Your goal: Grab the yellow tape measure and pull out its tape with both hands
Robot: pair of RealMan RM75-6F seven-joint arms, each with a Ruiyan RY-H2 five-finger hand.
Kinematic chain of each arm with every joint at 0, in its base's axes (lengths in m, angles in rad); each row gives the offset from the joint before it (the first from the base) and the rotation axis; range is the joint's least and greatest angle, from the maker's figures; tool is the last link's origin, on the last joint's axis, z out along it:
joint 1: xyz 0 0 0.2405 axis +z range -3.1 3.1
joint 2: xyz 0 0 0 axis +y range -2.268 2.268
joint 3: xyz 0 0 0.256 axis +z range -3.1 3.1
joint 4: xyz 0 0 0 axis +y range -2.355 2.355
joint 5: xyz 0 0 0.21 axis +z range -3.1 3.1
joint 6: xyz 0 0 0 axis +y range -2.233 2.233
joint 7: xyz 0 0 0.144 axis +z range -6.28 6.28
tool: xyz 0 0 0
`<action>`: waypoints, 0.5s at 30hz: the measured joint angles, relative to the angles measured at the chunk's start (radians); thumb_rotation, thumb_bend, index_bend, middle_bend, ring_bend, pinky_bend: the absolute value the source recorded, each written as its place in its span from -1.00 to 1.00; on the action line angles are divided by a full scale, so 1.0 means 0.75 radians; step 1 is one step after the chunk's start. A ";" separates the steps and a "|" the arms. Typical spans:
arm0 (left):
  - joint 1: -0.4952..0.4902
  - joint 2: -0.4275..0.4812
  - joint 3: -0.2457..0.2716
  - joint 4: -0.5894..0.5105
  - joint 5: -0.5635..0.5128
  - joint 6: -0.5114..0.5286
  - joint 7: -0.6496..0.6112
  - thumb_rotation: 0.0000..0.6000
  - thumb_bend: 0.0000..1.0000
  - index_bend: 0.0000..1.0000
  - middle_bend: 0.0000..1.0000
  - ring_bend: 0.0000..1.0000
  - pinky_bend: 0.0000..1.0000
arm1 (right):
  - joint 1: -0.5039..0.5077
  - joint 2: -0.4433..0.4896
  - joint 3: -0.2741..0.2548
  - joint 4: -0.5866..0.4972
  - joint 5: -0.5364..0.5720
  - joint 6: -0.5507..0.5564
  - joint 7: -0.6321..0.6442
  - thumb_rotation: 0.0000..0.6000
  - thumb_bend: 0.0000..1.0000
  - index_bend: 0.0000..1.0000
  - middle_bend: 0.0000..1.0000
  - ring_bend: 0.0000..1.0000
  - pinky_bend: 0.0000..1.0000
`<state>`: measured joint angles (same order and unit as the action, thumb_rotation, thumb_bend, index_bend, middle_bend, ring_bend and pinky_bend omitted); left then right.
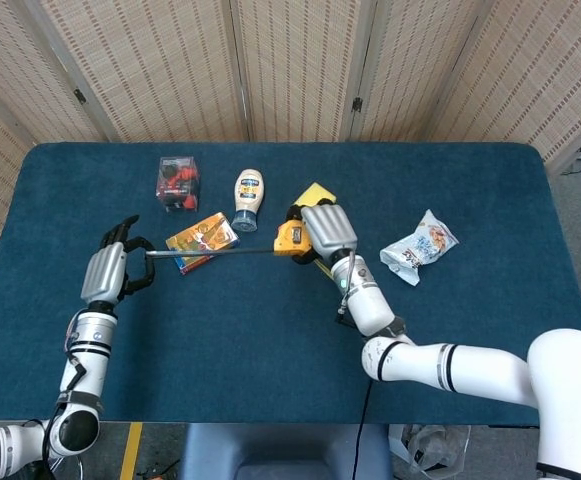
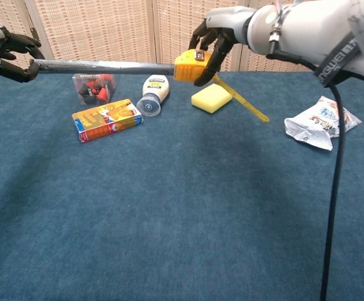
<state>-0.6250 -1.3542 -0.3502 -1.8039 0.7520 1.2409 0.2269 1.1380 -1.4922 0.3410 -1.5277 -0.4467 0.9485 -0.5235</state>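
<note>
The tape measure (image 1: 290, 238) is held up above the counter (image 1: 270, 330), just beside the sponge (image 2: 211, 98). The right robot hand (image 1: 328, 232) has its fingers closed around the yellow case. From the case the tape (image 2: 103, 65) runs out in a nearly straight line, away from the sponge, to the left robot hand (image 1: 110, 272), which pinches the tape end with curled fingers. So the long axis of the tape lies from one robot hand to the other, almost level, and it passes above the box (image 2: 106, 119) and the bottle (image 2: 151, 95) without touching them. I judge that more pulling must go along this same line, the two robot hands moving further apart.

In the chest view the left robot hand is cut off at the picture edge, so the exact grip on the tape tip is hard to see. A thin yellow strap (image 2: 243, 99) hangs from the case over the sponge; its end is in view to the right of the sponge.
</note>
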 measured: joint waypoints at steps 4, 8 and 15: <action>0.034 0.036 0.011 0.020 0.036 -0.028 -0.069 1.00 0.27 0.18 -0.81 -0.98 -0.88 | -0.073 0.083 -0.033 -0.051 -0.040 0.004 0.044 1.00 -0.57 0.47 0.17 0.07 -0.65; 0.067 0.060 0.020 0.045 0.072 -0.051 -0.146 1.00 0.27 0.18 -0.81 -0.98 -0.88 | -0.134 0.154 -0.057 -0.083 -0.075 0.000 0.093 1.00 -0.57 0.47 0.17 0.07 -0.65; 0.125 0.093 0.034 0.118 0.135 -0.086 -0.273 1.00 0.27 0.18 -0.81 -0.98 -0.88 | -0.219 0.259 -0.080 -0.127 -0.127 -0.013 0.173 1.00 -0.57 0.47 0.17 0.07 -0.65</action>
